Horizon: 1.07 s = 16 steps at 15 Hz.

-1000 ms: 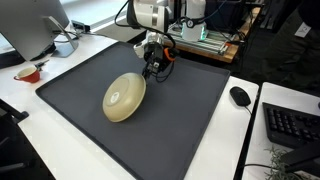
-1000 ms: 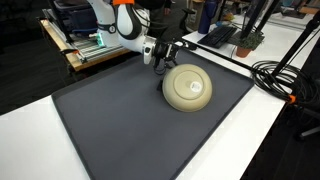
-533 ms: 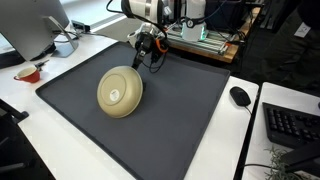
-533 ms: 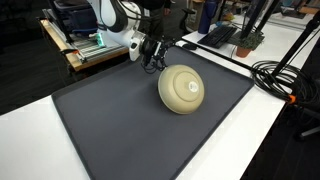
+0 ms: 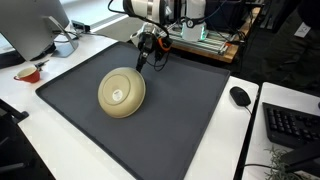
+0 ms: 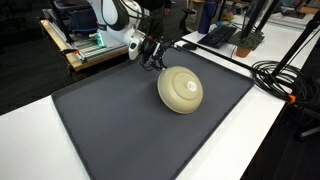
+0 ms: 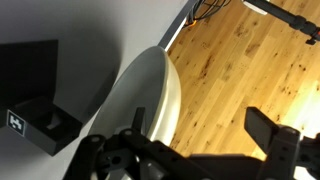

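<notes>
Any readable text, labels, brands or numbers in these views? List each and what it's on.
No text can be read in any view.
Wrist view: the white label on the black block carries a dark mark, too blurred to read.
In an exterior view: the key legends on the keyboard are too small to read.
The round white label on the bowl is too small to read; no print shows on the gripper.

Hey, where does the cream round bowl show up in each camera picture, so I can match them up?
In an exterior view: the cream round bowl sits left of centre on the dark grey mat.
In an exterior view: right of centre, towards the mat's far edge.
Wrist view: a pale curved band rising through the middle.
Shared landmark: the black tool, just beyond the bowl's rim in both exterior views and along the bottom in the wrist view.
</notes>
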### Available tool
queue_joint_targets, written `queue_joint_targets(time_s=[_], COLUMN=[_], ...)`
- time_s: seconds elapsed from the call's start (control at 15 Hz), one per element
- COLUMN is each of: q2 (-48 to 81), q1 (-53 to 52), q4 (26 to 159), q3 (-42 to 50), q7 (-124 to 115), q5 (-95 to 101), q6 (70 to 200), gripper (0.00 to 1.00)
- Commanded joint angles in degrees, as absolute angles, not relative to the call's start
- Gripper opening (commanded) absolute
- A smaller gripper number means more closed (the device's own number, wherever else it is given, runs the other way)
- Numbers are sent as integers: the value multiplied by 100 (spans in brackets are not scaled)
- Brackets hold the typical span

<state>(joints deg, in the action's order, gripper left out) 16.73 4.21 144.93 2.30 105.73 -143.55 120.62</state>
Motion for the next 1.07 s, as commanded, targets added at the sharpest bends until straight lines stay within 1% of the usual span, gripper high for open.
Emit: queue_joint_targets(time_s=[0.0, 0.67, 1.0], q2=[1513, 1679, 1552], q1=[165, -103, -130], q4=[14582, 14506, 14448], q3=[382, 379, 490], q7=[10190, 9203, 8992], q5=[-14441, -14431, -14428], q6=[12368, 12738, 13181], gripper=[100, 100, 100])
